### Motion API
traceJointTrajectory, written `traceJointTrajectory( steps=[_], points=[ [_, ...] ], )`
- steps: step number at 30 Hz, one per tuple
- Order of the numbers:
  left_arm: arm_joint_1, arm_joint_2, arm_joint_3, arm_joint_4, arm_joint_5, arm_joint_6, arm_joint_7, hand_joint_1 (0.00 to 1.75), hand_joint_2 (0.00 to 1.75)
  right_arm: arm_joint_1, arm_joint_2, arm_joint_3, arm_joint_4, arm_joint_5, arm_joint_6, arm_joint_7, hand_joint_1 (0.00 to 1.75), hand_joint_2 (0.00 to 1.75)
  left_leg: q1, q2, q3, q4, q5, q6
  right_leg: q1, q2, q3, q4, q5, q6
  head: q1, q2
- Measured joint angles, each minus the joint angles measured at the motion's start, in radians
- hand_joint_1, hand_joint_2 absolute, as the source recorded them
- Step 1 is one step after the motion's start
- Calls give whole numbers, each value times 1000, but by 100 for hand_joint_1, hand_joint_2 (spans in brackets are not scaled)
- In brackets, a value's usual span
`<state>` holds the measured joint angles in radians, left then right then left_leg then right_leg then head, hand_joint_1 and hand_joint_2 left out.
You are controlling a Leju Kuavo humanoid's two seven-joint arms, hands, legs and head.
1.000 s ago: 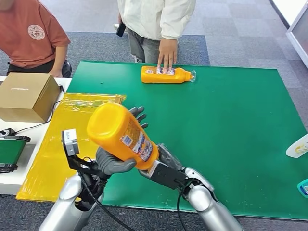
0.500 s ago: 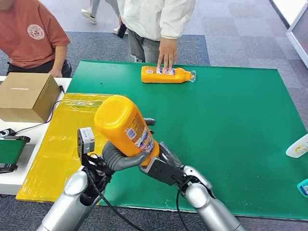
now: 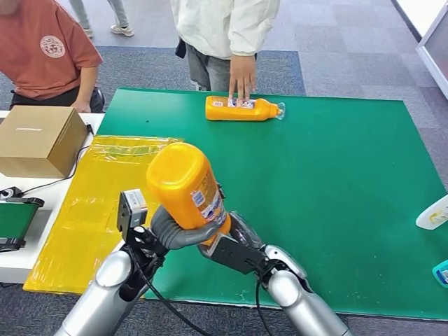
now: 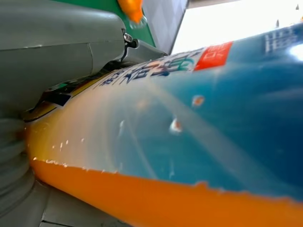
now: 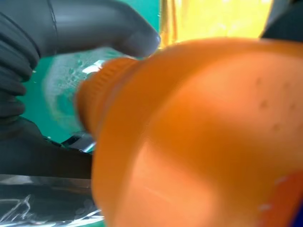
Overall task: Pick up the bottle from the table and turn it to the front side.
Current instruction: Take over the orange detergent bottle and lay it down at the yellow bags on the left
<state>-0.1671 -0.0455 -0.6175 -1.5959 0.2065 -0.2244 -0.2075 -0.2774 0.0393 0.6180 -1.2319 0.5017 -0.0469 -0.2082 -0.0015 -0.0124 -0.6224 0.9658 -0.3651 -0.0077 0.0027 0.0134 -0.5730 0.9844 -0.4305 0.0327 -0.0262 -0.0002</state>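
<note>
An orange bottle with a printed label is up in the air over the near edge of the green mat, its flat base tipped up toward me. My left hand grips its body from below, the thick grey thumb wrapped across it. My right hand holds the neck end, its fingers hidden under the bottle. In the left wrist view the bottle's blue label is very close. Seen from the right wrist, the thumb arches over the orange neck.
A second orange bottle lies at the mat's far edge with a person's hand resting on it. A cardboard box and a yellow plastic sheet are at the left. Another person sits beyond the box. Small items lie at the right edge.
The held bottle has shifted right and tipped more upright, base up. My left arm has moved right with it, and its fingers have closed in behind the bottle.
</note>
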Motion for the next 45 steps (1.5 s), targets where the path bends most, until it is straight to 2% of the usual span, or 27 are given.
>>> traceJointTrajectory(
  steps=[2,4,6,7,8,10,15,20,24,29,35,45],
  points=[
    [17,0,2,-21,-161,137,-33,175,175,16,0,-15,-3,-9,-30,13,0,175,0,0,0,0,0,0,0,0,0,0,0,0,0,0],
    [43,0,10,-59,-441,364,-63,175,175,45,-3,-53,-17,-26,-66,19,0,175,0,0,0,0,0,0,0,0,0,0,0,0,0,0],
    [74,4,24,-101,-757,599,-57,175,175,78,-11,-110,-49,-39,-96,20,0,175,0,0,0,0,-1,0,0,0,0,0,0,0,0,0],
    [91,6,32,-120,-890,688,-41,175,175,96,-15,-141,-71,-44,-107,19,0,175,0,0,0,0,-1,0,0,0,0,0,-1,0,0,0],
    [108,9,40,-138,-999,750,-20,175,175,112,-20,-175,-98,-48,-115,18,0,175,0,0,0,0,-1,1,0,0,0,0,-1,1,0,0],
    [144,14,61,-165,-1160,815,34,175,175,147,-27,-243,-162,-57,-124,11,0,175,0,0,0,0,-2,1,0,0,0,0,-1,1,0,0],
    [220,20,152,-181,-1462,883,170,175,175,219,-41,-378,-318,-82,-118,-9,0,175,0,0,0,0,-3,0,0,0,0,0,-2,0,0,0],
    [256,21,265,-125,-1595,900,235,175,175,254,-49,-438,-417,-101,-113,-20,0,175,0,0,0,0,-2,0,0,0,-1,0,-2,0,0,0],
    [255,27,349,-6,-1666,904,262,175,175,262,-57,-454,-461,-111,-113,-25,0,175,0,0,0,0,-2,0,0,0,-1,0,-2,0,0,0],
    [226,44,419,168,-1708,901,271,175,175,257,-65,-455,-486,-119,-110,-30,0,175,0,0,0,0,-2,0,0,0,0,0,-2,0,0,0],
    [184,69,449,318,-1715,897,262,175,175,247,-73,-454,-505,-131,-104,-43,0,175,0,0,0,0,-2,0,0,0,0,0,-2,0,0,0],
    [146,98,452,410,-1726,898,230,175,175,232,-78,-429,-518,-135,-107,-52,0,175,0,0,0,0,-2,0,0,0,0,0,-2,0,0,0]
  ],
)
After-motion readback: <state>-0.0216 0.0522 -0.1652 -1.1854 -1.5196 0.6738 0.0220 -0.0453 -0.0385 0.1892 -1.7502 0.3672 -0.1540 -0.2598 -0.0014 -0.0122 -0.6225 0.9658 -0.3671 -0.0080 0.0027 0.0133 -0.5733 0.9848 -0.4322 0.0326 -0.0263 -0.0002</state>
